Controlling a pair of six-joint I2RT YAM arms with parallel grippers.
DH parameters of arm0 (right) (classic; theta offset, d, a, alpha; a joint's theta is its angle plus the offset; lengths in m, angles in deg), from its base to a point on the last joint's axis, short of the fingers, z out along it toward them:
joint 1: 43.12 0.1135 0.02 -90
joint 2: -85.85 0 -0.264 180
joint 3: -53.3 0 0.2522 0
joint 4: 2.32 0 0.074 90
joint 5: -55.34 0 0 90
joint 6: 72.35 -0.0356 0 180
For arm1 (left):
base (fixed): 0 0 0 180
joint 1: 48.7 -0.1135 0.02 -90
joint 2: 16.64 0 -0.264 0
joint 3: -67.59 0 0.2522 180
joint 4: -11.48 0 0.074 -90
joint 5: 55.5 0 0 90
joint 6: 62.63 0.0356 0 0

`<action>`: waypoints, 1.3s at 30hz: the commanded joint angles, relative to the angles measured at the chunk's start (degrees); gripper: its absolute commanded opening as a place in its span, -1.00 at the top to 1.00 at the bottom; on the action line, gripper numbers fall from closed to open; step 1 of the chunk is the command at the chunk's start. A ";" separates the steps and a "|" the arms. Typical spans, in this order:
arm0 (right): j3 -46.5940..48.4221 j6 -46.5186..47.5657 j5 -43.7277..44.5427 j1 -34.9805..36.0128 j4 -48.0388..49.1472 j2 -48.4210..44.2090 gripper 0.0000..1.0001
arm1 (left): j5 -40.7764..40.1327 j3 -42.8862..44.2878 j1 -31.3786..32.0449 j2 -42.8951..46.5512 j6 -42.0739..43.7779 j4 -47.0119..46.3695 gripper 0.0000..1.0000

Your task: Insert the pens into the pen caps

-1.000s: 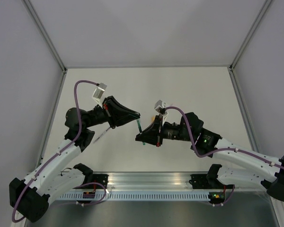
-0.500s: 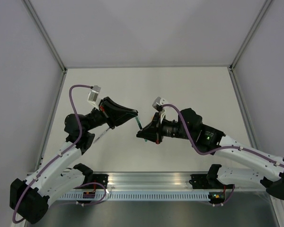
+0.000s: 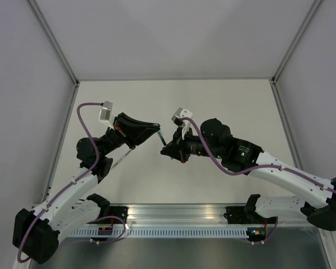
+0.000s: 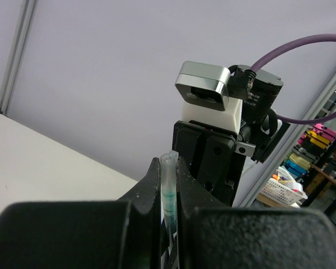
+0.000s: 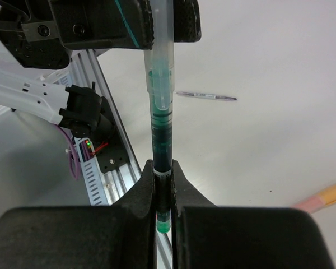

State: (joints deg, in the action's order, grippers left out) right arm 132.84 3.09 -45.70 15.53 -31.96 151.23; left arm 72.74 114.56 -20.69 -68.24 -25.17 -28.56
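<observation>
My left gripper [image 3: 158,133] is shut on a clear, green-tinted pen cap [image 4: 168,185], held above the table. My right gripper [image 3: 168,150] is shut on the dark green pen [image 5: 161,140] near its rear end. In the right wrist view the pen runs up from my right gripper [image 5: 163,168] into the cap [image 5: 161,61], which reaches the left gripper [image 5: 129,22]. The pale grey-white pen [image 5: 206,96] lies on the table, also in the top view [image 3: 119,162]. An orange-pink pen [image 5: 325,197] lies at the right edge. Other caps are not in view.
An aluminium rail [image 3: 179,213] with cable ducts runs along the near edge of the table. Grey walls close in the back and both sides. The right wrist's camera block [image 4: 204,84] faces the left wrist camera closely.
Both grippers have moved toward the back of the table and closer together. Less green pen shows between them than before.
</observation>
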 commanded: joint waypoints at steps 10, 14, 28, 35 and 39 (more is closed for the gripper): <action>12.18 4.20 11.40 -3.28 20.71 1.76 1.00 | 17.75 -6.05 1.87 -5.36 -0.91 -0.08 0.95; 14.72 3.76 9.57 -5.03 21.15 3.34 1.00 | 18.63 -6.49 1.87 -4.66 1.19 1.40 0.95; 20.00 4.90 8.85 -7.85 18.87 2.21 1.00 | 17.93 -7.37 1.87 -5.10 3.84 2.56 0.95; 19.91 4.20 7.88 -8.29 18.78 3.25 1.00 | 18.19 -7.46 1.87 -7.38 0.85 -2.53 0.95; 20.18 4.02 5.34 -8.91 18.52 3.87 1.00 | 17.92 -6.76 1.96 -7.21 1.29 -1.57 0.95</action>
State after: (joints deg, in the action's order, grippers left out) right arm 149.08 7.96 -41.64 7.21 -26.63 156.63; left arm 82.38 107.76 -19.12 -75.47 -23.72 -32.39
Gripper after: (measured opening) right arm 0.056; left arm 0.036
